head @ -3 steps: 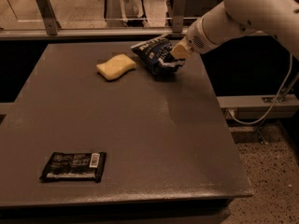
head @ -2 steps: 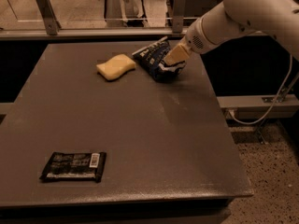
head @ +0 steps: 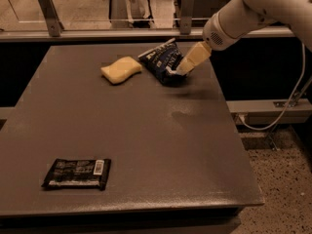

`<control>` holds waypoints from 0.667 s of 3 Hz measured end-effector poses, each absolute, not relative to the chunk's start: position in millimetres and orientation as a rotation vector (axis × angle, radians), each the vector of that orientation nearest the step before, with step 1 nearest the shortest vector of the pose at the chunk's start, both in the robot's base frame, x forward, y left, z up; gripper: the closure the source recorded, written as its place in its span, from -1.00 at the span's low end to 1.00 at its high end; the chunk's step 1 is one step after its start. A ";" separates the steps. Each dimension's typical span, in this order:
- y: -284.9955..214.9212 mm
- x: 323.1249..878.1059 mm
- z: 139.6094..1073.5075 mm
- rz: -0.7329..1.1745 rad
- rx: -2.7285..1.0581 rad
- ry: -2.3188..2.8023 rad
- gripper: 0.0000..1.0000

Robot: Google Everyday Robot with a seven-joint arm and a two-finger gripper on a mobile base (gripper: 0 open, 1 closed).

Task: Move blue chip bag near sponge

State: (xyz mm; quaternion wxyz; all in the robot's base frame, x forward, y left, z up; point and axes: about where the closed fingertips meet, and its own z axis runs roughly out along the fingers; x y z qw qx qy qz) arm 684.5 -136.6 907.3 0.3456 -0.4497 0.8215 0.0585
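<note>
- Camera view: the gripper [head: 181, 70] reaches down from the upper right on a white arm [head: 253, 13], at the far right part of the counter [head: 161, 130].
- Its jaws are open by the right edge of the blue chip bag [head: 162, 61].
- The bag sits crumpled and tilted on the counter, just right of the sponge [head: 121, 69]; the two are nearly touching.
- A flat black wrapper [head: 77, 173] with a barcode lies near the counter's front left corner, well apart from both.
</note>
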 end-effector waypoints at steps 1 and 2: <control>-186.8 686.3 924.4 0.086 -1.204 2.205 -1.00; -185.4 686.8 922.9 0.087 -1.205 2.204 -1.00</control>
